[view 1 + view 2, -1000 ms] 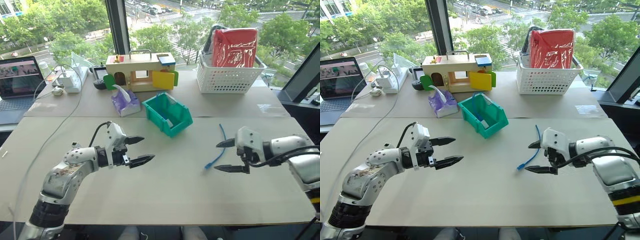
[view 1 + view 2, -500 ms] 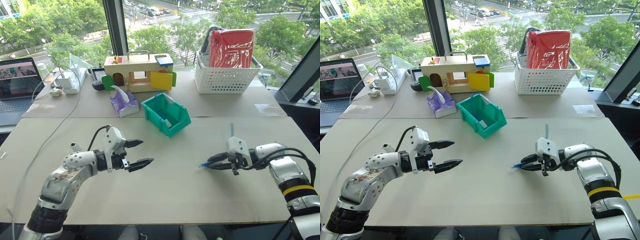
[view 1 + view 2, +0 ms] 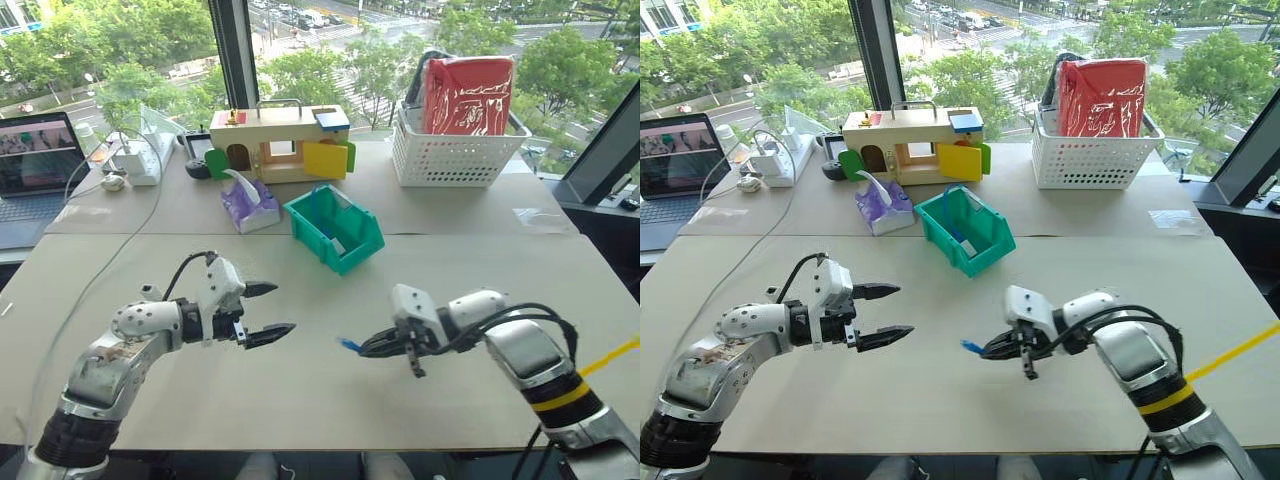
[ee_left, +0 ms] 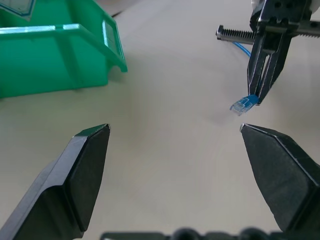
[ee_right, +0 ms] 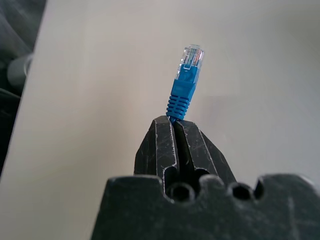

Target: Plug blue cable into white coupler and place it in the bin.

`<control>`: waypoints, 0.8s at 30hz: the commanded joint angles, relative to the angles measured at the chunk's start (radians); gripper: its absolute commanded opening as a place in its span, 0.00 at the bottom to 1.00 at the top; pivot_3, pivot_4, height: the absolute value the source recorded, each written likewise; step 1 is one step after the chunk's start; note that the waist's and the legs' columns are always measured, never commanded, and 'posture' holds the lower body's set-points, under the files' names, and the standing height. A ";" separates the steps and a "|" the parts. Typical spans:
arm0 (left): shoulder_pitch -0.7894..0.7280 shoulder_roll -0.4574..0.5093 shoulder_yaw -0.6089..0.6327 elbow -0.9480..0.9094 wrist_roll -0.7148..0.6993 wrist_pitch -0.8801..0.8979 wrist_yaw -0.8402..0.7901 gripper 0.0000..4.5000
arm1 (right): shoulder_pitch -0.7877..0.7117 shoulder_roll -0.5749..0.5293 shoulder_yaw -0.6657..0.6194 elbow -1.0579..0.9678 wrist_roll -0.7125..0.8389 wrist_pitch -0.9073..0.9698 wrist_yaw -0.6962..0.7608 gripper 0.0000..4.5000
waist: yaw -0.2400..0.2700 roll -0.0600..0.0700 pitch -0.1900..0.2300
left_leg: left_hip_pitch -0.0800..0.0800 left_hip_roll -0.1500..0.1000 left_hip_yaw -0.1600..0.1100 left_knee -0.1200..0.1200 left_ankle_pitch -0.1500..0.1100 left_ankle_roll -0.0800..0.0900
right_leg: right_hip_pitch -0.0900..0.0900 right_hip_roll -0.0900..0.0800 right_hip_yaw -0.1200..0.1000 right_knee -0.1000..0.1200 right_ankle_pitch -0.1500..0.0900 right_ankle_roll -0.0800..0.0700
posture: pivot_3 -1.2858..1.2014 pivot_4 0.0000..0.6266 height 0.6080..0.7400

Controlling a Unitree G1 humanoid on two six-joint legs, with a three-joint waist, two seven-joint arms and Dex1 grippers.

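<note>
Blue cable [image 5: 181,97] with clear plug, ribbed boot pinched behind plug by closed right gripper [image 5: 174,129], left gripper [image 3: 268,310] spread wide, empty, no legible writing

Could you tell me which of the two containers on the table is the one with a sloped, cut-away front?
The teal-green plastic bin, mid-table beside the purple tissue pack. The white lattice basket farther back has full-height walls and holds a red bag.

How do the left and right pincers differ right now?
The left pincer stands wide open and empty; the right pincer is shut on the thin light-blue cable just behind its clear-tipped plug. The left points toward the right; the right points back toward it, plug leading. Both hover above the beige table.
</note>
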State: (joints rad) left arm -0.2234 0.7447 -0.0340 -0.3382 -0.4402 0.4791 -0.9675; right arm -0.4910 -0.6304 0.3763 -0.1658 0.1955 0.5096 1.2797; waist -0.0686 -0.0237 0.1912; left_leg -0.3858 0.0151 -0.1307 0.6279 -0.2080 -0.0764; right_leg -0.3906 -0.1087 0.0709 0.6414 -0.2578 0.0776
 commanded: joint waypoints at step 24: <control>-0.095 -0.024 -0.244 0.191 0.248 -0.290 -0.213 1.00 | -0.190 0.151 0.250 0.304 -0.228 -0.212 0.033 0.00 | -0.007 0.000 0.000 | 0.005 0.002 0.000 -0.001 0.000 0.000 | 0.001 0.002 0.000 0.005 -0.003 0.004 | 0.52 0.24 1.00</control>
State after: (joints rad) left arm -0.2966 0.7340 -0.2680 -0.1503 -0.1977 0.2167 -1.1704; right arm -0.7060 -0.4811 0.5887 0.1077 0.0210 0.2878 1.3262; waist -0.0752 -0.0238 0.1908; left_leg -0.3812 0.0165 -0.1308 0.6270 -0.2078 -0.0763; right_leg -0.3899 -0.1072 0.0708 0.6460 -0.2605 0.0813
